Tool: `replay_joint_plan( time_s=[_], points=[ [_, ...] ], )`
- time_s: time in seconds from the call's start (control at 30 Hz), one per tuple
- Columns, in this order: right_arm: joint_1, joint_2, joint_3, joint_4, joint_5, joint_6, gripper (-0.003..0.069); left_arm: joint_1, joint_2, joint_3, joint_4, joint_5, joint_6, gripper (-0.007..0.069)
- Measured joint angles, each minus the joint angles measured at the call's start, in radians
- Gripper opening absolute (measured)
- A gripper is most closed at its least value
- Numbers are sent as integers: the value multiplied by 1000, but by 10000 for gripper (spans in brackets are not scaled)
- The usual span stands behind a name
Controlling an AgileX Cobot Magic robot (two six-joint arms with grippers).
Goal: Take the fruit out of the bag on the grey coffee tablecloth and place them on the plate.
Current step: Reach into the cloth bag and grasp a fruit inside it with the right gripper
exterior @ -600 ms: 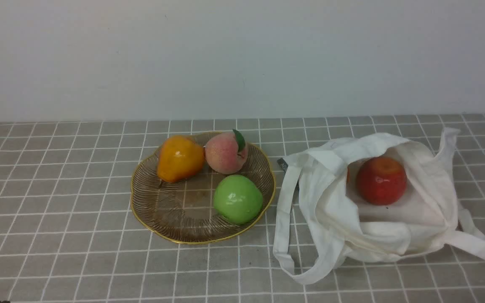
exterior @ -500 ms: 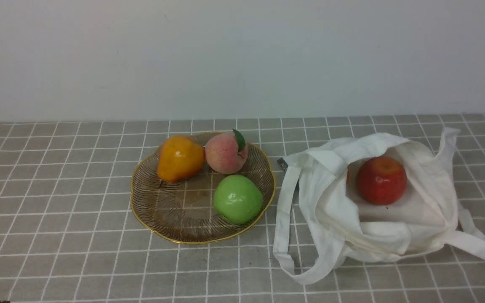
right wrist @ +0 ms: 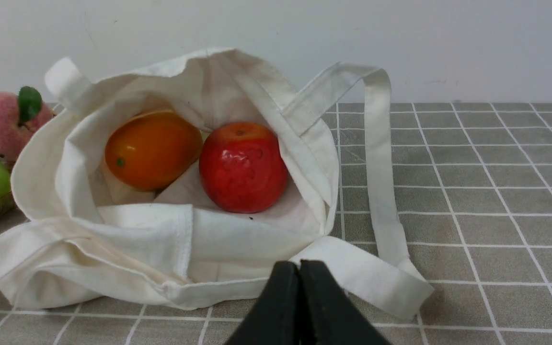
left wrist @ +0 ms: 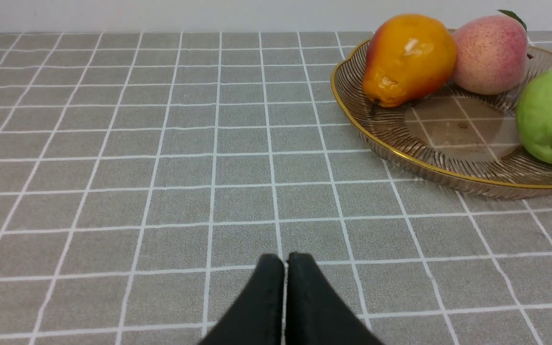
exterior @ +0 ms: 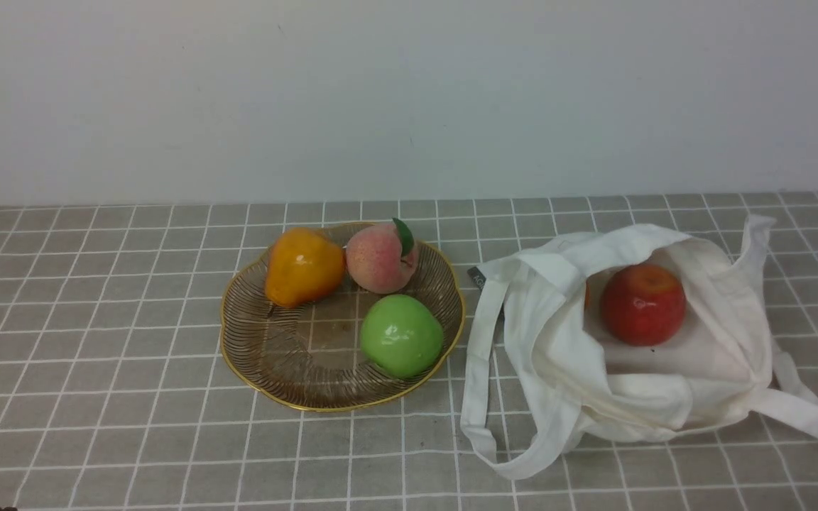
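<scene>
Gridded tablecloth [exterior: 96,355] bears limp tote [exterior: 565,362] cradling glossy apple [exterior: 642,305].

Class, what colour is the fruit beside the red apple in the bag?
The fruit is orange; see right wrist view.

All that shows of me is the tip of each arm. My left gripper [left wrist: 284,259] is a pair of matt black fingers [left wrist: 257,311], smooth and even in colour. They are broad at the base and narrow to small rounded ends, with a hairline pale seam between them. My right gripper [right wrist: 299,266] looks the same: two plain black wedges with softly rounded tips and a faint sheen along their edges.
</scene>
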Motion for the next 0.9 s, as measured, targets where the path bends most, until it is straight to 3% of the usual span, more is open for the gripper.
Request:
replay_joint_plan(
  time_s=[0.9],
  points=[
    [0, 0, 0, 10, 0, 3, -15, 0, 0, 0, 0, 0, 0, -8]
  ],
)
